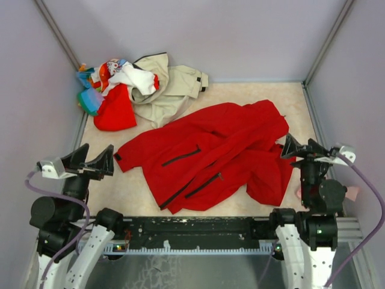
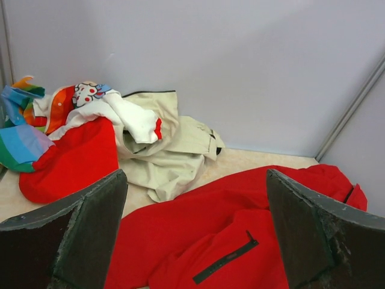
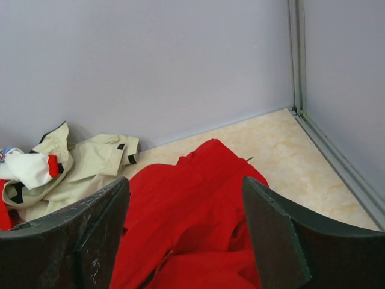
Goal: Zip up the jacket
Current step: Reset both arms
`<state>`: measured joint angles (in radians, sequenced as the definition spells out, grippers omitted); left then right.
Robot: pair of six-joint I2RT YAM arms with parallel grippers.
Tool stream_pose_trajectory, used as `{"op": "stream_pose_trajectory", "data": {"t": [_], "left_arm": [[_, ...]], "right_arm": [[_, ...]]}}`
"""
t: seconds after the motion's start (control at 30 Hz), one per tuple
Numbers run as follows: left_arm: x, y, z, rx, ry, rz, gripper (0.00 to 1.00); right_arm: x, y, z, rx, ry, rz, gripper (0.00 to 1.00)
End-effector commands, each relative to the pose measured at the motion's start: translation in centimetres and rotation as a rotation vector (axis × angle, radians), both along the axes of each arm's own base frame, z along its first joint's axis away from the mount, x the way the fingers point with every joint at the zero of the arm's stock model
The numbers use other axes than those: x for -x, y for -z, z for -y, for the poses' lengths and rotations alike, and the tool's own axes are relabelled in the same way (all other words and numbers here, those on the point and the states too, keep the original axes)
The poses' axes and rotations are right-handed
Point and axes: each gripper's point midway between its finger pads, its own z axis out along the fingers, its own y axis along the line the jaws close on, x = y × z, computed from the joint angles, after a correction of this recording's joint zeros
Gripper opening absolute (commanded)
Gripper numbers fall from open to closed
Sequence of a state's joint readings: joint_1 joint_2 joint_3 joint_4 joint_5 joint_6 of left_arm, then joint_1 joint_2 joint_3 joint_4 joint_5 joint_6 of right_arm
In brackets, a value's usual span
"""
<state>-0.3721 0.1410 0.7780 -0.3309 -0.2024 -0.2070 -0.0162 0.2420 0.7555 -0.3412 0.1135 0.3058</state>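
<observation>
The jacket (image 1: 210, 153) lies crumpled in the middle of the surface (image 1: 252, 96), a broad sprawl of bright red, smooth, matte fabric with soft folds. One sleeve reaches left toward the left gripper (image 1: 91, 159), and the bunched right-hand part lies just beside the right gripper (image 1: 302, 147). Two thin black pocket zips (image 1: 180, 158) slant across its front, roughly parallel. A dark line runs along the lower front edge. It may be the main zipper, but the folds hide whether its two halves are joined.

The surface is pale beige with a faint marbled mottling, and it is enclosed by plain lilac-grey walls (image 1: 210, 36) that meet at thin metal corner strips.

At the back, left of centre and close beside the red jacket's upper edge, a beige jacket (image 1: 171, 87) lies heaped. Its cloth looks stiffer and has black trim at the cuffs and collar. Touching it is a pile of mixed clothes (image 1: 111, 75) in white, orange and blue-green stripes, and a smaller plain red garment (image 1: 115, 111) lies at the front of the pile.

Both grippers hang above the surface with jaws spread wide and nothing between them. The left gripper's fingers (image 2: 90, 229) are dark, wedge-shaped slabs with scuffed, chalky edges. The right gripper's look the same.
</observation>
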Motion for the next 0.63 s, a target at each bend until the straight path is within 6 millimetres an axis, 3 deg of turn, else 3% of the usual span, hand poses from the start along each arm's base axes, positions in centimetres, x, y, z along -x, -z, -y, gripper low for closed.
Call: {"op": "stream_pose_trajectory", "data": {"t": [0.0,0.2,0.6], "left_arm": [[0.3,2.7,-0.6,0.019,-0.027,-0.052,1.0],[0.0,5.9,-1.0,0.016,-0.05,-0.107,1.0],[-0.3,6.5,-0.4,-0.001,-0.027,-0.124,1.0]], "right_arm": [[1.8,2.4,-0.3,0.053,-0.02,-0.019,0.75],[2.6,4.0,-0.5,0.056,-0.027,-0.013,0.75],[2.7,3.7,-0.8,0.073,-0.046,-0.003,0.77]]}}
